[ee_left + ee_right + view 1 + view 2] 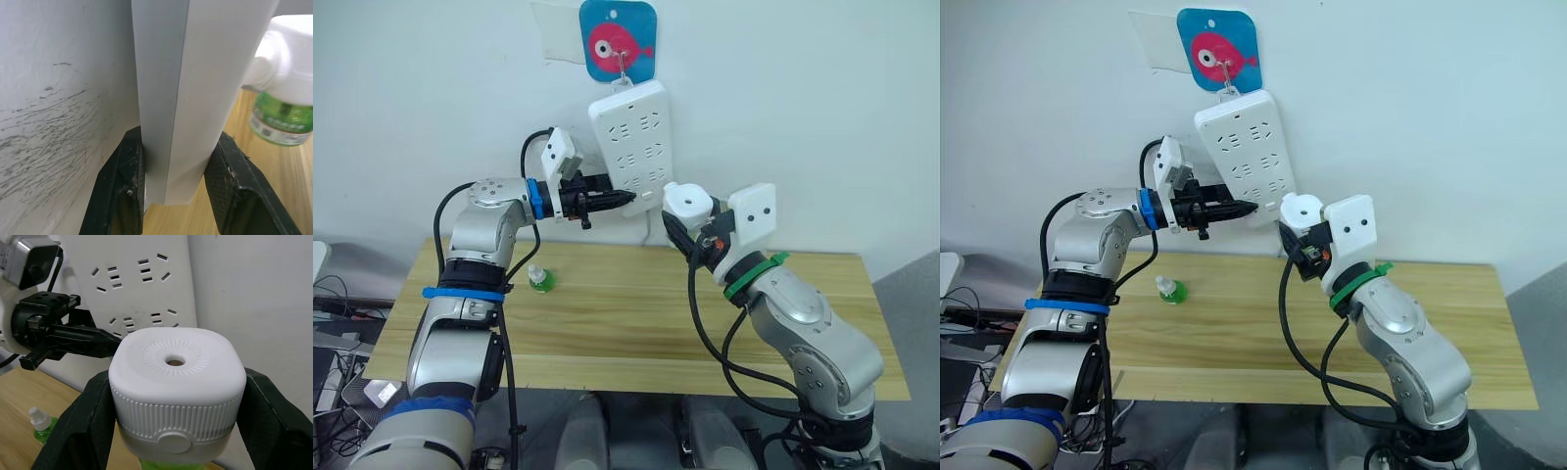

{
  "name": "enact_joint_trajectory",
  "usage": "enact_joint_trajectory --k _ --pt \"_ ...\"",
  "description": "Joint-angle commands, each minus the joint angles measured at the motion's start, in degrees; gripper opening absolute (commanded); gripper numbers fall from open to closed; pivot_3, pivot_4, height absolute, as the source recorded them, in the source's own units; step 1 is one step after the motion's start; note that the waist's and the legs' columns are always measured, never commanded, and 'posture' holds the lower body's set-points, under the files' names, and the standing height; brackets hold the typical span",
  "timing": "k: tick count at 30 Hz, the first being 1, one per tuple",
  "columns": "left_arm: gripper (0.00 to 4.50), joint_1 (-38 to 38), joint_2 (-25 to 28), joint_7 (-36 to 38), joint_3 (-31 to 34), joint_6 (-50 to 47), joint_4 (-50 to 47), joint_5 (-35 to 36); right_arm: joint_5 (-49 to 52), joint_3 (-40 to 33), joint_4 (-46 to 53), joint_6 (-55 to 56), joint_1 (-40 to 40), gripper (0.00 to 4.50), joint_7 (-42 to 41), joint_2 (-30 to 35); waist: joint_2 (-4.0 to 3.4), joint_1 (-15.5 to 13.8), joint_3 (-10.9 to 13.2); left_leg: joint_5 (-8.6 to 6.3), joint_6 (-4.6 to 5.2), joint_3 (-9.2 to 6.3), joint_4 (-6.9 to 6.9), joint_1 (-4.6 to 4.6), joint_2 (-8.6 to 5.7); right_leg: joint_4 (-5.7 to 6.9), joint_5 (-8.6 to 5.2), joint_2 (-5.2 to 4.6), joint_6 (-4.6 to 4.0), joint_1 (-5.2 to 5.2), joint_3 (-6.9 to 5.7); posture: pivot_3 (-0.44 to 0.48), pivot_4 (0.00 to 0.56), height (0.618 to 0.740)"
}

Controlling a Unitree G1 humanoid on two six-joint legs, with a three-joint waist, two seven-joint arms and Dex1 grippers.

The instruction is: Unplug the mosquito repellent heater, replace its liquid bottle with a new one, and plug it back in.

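The right gripper (174, 431) is seen nearest, at about 3 o'clock in the head views. Its two black fingers are closed on the sides of the mosquito repellent heater (175, 387). The heater is held up in the air, with its round hole on top and a green bottle (282, 117) fitted under it. It is close to the lower end of the power strip (631, 147) but apart from it.

The wooden table (626, 323) is the biggest thing. The long white power strip is hung on the wall at 12 o'clock. Its lower edge is pinched between the fingers of the left gripper (173, 181), so it is kept from swinging.

A small green bottle with a whitish cap (539, 278) is stood on the table at 8 o'clock, well apart from both grippers.

The heater looks light, hard and smooth, so it could slip. It is best held by its ribbed sides, as it is now. The prongs are not seen. The bottle under it is likely thin plastic and should be squeezed gently.
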State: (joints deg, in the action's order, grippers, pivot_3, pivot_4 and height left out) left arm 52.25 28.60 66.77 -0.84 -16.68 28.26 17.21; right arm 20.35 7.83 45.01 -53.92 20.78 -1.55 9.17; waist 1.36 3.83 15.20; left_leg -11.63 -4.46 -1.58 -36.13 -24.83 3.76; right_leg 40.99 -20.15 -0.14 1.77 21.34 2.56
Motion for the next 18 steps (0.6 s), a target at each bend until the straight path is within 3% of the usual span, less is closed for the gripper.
enact_joint_trajectory --k 1,10,14,18 --pt "1.64 0.4 1.5 -4.1 2.8 -1.0 -0.5 0.0 0.6 -2.6 3.6 0.7 -0.6 3.02 -0.3 -0.1 0.0 0.2 0.0 0.08 -0.03 -0.02 0.0 0.01 -0.01 0.03 0.03 0.0 -0.01 0.0 -0.01 -0.158 0.277 0.74" --pt "4.32 -10.4 5.5 -8.6 5.6 -10.5 -15.8 2.7 4.6 -15.9 -0.4 2.6 -4.6 3.02 -2.0 -1.7 0.0 1.2 0.0 0.14 -0.05 0.04 0.28 -0.05 0.02 -0.18 0.02 0.0 -0.01 0.09 0.03 -0.138 0.273 0.74" --pt "4.48 -21.4 7.1 -12.1 6.2 -14.3 -32.5 4.4 10.9 -23.5 -4.0 1.6 -4.0 3.02 -0.8 -5.2 -0.08 1.9 0.1 0.13 -0.04 0.12 0.43 -0.03 0.06 -0.24 0.01 0.02 -0.02 0.17 0.2 -0.131 0.275 0.74" --pt "4.48 -30.4 1.3 -19.2 5.6 -16.7 -53.0 9.8 28.1 -35.0 -8.0 -3.8 -3.2 3.02 7.1 -14.4 -0.07 0.9 0.2 0.12 -0.06 0.09 0.44 -0.09 0.11 -0.27 0.0 -0.01 -0.04 0.16 0.14 -0.122 0.271 0.74"
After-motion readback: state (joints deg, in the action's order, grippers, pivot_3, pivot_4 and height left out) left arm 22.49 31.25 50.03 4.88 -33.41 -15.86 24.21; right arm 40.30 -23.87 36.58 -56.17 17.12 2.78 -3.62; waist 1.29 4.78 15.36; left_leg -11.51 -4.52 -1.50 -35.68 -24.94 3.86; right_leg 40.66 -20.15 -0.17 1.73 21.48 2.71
